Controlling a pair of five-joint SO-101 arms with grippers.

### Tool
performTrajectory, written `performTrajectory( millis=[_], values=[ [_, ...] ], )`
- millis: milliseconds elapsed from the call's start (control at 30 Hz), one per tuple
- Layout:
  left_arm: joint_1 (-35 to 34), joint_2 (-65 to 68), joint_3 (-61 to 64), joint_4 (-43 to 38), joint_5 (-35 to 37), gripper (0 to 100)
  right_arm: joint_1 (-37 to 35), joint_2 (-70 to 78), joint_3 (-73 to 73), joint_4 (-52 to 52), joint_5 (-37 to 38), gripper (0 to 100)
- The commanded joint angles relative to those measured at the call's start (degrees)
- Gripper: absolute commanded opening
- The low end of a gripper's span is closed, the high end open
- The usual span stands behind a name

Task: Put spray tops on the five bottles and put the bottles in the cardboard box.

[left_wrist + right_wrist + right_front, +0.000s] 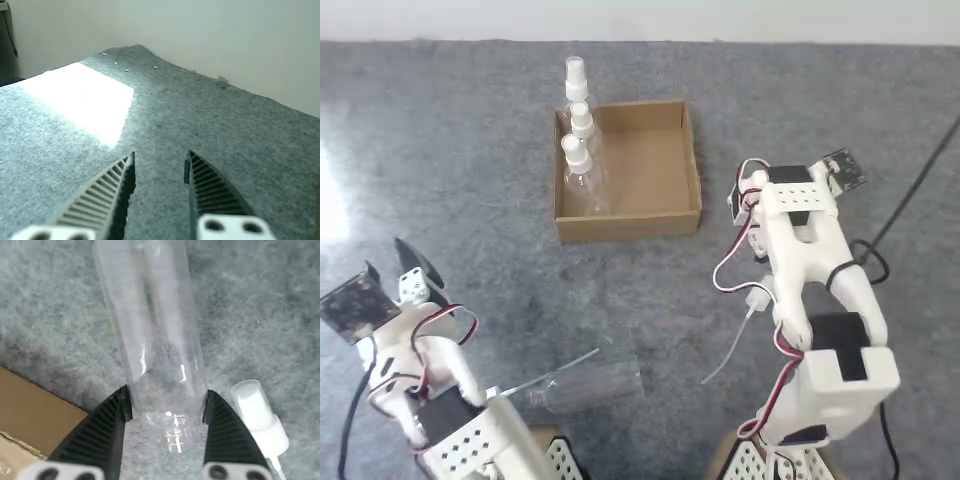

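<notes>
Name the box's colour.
Brown; the box shows best in the high view.

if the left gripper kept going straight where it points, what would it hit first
The way looks free: ahead of the left gripper lies only bare grey mat, then the wall, distance unclear.

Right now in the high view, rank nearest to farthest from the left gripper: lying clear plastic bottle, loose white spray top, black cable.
1. Clear plastic bottle, lying front centre.
2. White spray top, by the right arm.
3. Black cable, right edge.
</notes>
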Motion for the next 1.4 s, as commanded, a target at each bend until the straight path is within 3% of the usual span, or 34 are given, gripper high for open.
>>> performTrajectory(
  millis=[0,467,700,900,1200,1367],
  values=[
    [0.18,-1.05,-0.48,-1.58,-0.53,16,-0.75,-1.01,-0.97,-0.92,0.79,10.7],
    [0.18,-1.05,-0.48,-1.58,-0.7,16,-0.84,-1.19,-1.14,-0.66,0.7,10.9],
    [0.18,-1.05,-0.48,-1.58,-0.7,16,-1.45,-1.01,-4.66,3.47,-7.38,25.5],
    [0.18,-1.05,-0.48,-1.58,-0.7,16,-3.03,-1.01,-4.57,3.74,-7.91,33.4],
    [0.09,-1.05,-0.48,-1.58,-0.7,16,-2.59,-3.38,-4.4,4.09,-7.91,33.4],
    [0.09,-1.05,-0.48,-1.58,-0.7,16,-2.59,-9.19,-4.57,10.24,-7.91,33.3]
  ],
)
